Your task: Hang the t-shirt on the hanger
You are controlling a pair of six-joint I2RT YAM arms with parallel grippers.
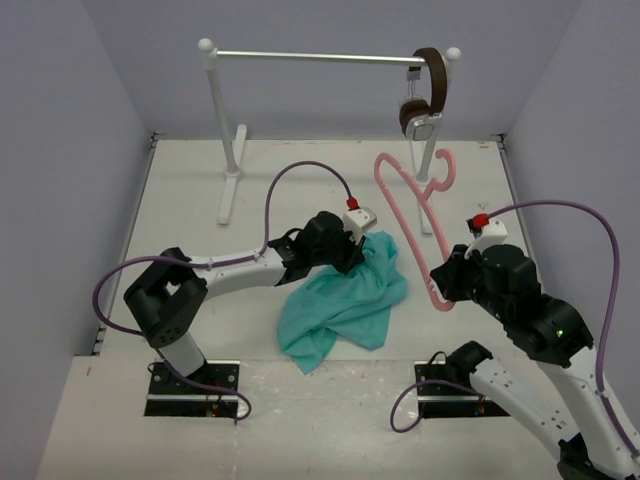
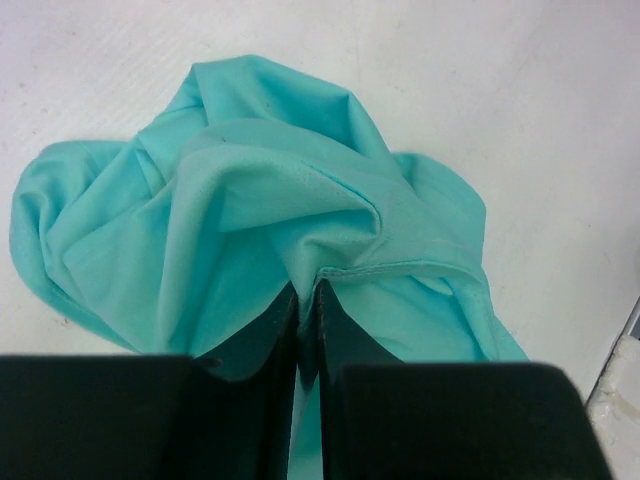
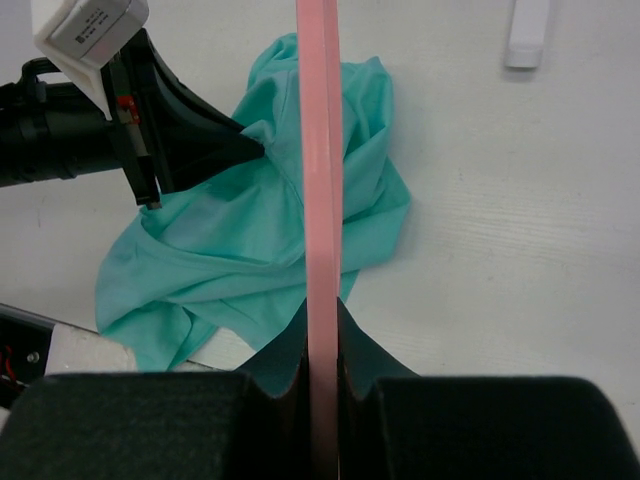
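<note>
My left end effector (image 1: 352, 250) pinches the t-shirt (image 1: 345, 305) just left of the hanger (image 1: 410, 238) clamped in my right end effector (image 1: 447, 283)

The t-shirt (image 2: 250, 190) is seen as soft, matt, creased teal cloth. The hanger (image 3: 322, 150) is shown in smooth, faintly glossy pink plastic. The table (image 2: 520, 100) is finished matt white, finely grained.

No writing is legible in any view. The white box (image 3: 90, 30) on the left arm (image 3: 50, 150) carries a few lines of small dark print, too blurred and small to make out.
</note>
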